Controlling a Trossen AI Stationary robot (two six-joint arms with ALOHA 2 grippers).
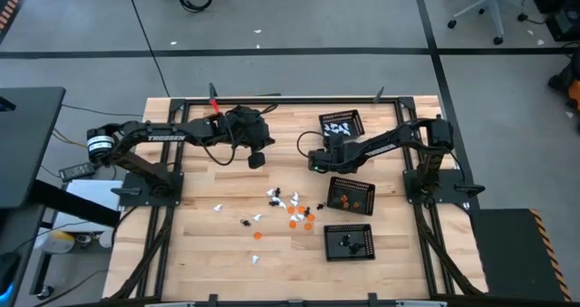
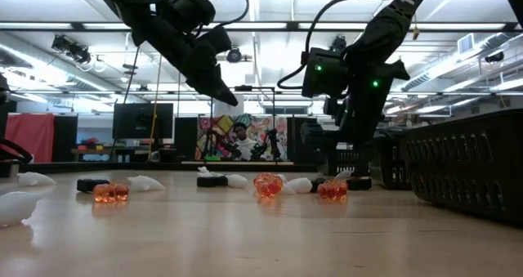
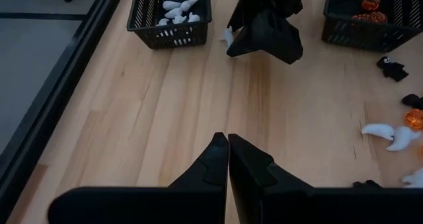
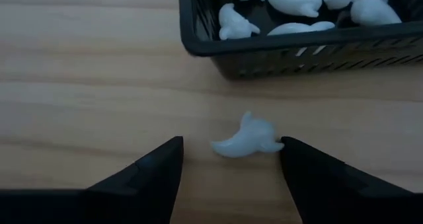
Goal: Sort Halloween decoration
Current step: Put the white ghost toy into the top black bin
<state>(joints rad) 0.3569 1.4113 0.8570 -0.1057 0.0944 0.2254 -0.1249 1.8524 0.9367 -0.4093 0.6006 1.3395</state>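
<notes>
Right hand (image 4: 231, 159) open, empty, straddling a white ghost (image 4: 246, 137) on the bench (image 4: 86, 85) beside the white-ghost tray (image 4: 198, 26), near far edge. Risk: ghost slips sideways. Left hand (image 3: 228, 145) closed, empty.

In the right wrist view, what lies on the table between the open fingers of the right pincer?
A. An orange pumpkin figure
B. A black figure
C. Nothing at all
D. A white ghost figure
D. A white ghost figure lies on the wood between the spread fingers of the right pincer, just outside the black mesh tray that already holds other white figures.
</notes>
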